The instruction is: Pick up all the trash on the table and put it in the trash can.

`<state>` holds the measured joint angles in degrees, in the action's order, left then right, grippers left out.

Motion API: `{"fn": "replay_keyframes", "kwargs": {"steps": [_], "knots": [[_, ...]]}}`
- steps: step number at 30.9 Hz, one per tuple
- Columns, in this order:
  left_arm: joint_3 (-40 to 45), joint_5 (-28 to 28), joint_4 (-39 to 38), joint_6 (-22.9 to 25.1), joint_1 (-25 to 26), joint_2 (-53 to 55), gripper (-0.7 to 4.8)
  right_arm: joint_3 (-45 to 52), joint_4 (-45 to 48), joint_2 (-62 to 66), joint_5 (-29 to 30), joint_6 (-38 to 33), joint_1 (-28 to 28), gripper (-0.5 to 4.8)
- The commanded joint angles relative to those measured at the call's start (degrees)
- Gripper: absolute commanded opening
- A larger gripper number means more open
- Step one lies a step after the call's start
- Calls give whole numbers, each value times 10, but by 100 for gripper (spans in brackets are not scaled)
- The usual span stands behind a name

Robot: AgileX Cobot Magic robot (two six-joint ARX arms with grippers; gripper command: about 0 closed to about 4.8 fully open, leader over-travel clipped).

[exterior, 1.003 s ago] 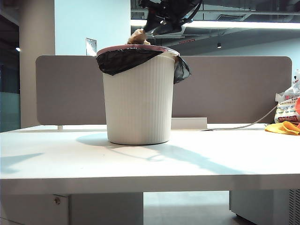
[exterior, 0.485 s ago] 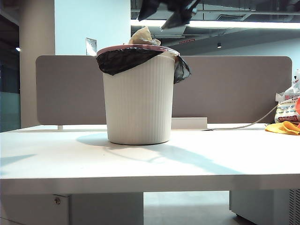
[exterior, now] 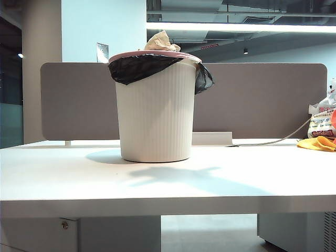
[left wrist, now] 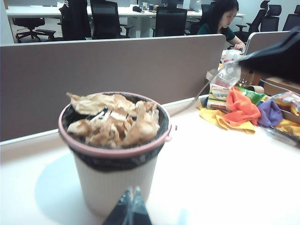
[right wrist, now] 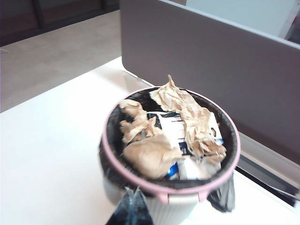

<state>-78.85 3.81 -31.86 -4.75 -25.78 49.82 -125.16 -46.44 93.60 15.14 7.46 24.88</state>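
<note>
The trash can point(exterior: 155, 105) stands on the table point(exterior: 168, 181), a ribbed cream bin with a pink rim and black liner. Crumpled tan paper trash point(exterior: 161, 42) pokes above its rim. From the left wrist view the trash point(left wrist: 115, 123) fills the trash can point(left wrist: 115, 178) to the rim, and my left gripper point(left wrist: 132, 191) is shut and empty, in front of the bin. In the right wrist view the trash point(right wrist: 152, 152) lies in the trash can point(right wrist: 164, 206) over some white and blue printed waste. My right gripper point(right wrist: 132, 191) is shut and empty just outside the pink rim. Neither gripper shows in the exterior view.
A grey-brown partition panel point(exterior: 262, 100) runs behind the bin. At the table's right end lie an orange-yellow cloth point(exterior: 317, 143) and a white printed plastic bag point(exterior: 321, 119), with a cable running from them. More coloured cloths point(left wrist: 243, 108) and packets show in the left wrist view.
The right gripper let go of the tan paper over the bin, rose out of the exterior view and shut. The paper now rests on top of the bin's contents.
</note>
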Motion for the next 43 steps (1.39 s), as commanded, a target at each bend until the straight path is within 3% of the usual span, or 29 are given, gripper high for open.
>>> {"fn": "replay_keyframes", "kwargs": {"steps": [1, 8, 15, 18, 30, 38, 43], "knots": [[2, -2, -63, 8, -1, -56, -5, 9, -38, -66, 2, 15, 1, -2], [44, -14, -102, 12, -1, -179, -5, 125, -48, -242, -14, 12, 1, -2], [90, 2, -194, 0, -1, -240, -5, 336, -41, -438, -16, -34, 1, -2], [117, 22, -193, -7, 0, -258, -5, 443, -14, -527, -26, -76, 1, -2], [274, 29, -29, -58, -1, -286, -5, 874, 235, -821, -38, -155, 1, -2], [422, 37, 121, -40, -1, -287, -5, 1022, 350, -845, -39, -188, 1, -2], [518, 9, 205, -28, -1, -286, -5, 1079, 367, -845, -90, -189, 1, -2]]}}
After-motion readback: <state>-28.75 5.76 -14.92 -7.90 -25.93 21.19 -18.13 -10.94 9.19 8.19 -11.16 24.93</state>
